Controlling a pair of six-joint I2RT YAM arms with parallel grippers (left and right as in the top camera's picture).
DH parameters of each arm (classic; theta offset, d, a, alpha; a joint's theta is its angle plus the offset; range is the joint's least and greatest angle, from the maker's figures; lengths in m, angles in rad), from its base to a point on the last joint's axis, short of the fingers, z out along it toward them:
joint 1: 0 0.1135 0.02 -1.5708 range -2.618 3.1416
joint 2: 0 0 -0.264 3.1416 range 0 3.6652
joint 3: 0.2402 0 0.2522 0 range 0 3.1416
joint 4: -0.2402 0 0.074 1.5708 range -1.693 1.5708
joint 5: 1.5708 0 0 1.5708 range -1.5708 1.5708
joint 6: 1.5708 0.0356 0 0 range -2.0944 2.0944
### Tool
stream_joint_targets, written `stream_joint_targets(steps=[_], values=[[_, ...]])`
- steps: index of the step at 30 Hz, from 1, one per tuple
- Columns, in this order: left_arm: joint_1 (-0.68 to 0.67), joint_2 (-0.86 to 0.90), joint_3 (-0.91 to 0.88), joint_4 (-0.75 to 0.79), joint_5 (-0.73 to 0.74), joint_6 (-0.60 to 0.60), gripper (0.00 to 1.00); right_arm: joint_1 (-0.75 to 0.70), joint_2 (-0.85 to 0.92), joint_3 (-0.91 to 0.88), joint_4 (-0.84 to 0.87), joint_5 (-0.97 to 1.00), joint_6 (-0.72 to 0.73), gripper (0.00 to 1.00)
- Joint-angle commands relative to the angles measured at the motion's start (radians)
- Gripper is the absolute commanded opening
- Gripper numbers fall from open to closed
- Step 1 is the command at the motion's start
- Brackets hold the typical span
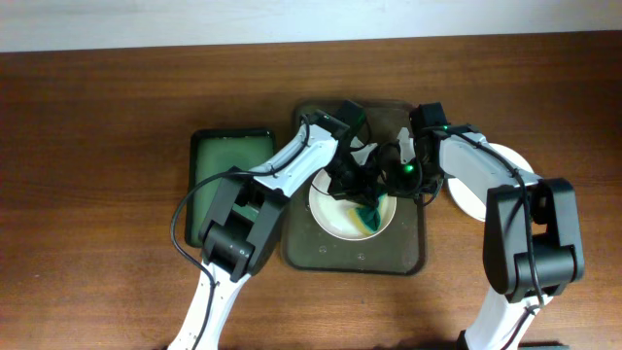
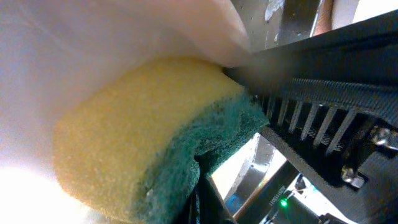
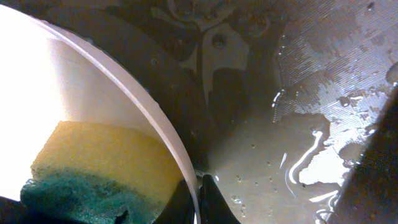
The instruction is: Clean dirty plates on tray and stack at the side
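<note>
On the wet tray (image 1: 408,255), the left gripper (image 1: 364,194) clamps the sponge (image 1: 369,218) against the white plate (image 1: 330,219). The right gripper (image 1: 406,175) sits at its rim, perhaps pinching it; its grip cannot be told. Firm overlapping wipes should precede stacking on the side plate (image 1: 466,202).

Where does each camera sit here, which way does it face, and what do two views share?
Overhead: above the table, looking straight down at the tray; left arm and right arm show.
Left wrist: on the left arm, close on the sponge pressed to the plate; own fingers show.
Right wrist: low over the wet tray, facing the plate's rim; its fingers pinch that rim.
Shared: both wrists see sponge and plate.
</note>
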Motion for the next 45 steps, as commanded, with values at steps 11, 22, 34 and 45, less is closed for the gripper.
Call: stream_joint_targets(steps=[11, 22, 34, 45], values=[[0.167, 0.022, 0.108, -0.281, -0.788, -0.195, 0.00, 0.002, 0.013, 0.000, -0.017, 0.055, 0.039, 0.04], [-0.055, 0.024, 0.108, -0.013, -0.253, -0.071, 0.00, 0.002, 0.013, 0.000, -0.017, 0.056, 0.038, 0.04], [0.212, -0.105, 0.462, -0.615, -0.692, 0.102, 0.00, 0.039, -0.289, 0.001, -0.125, 0.160, 0.035, 0.04], [0.519, -0.137, 0.270, -0.644, -0.748, 0.137, 0.16, 0.359, -0.562, 0.052, -0.462, 0.869, 0.248, 0.04]])
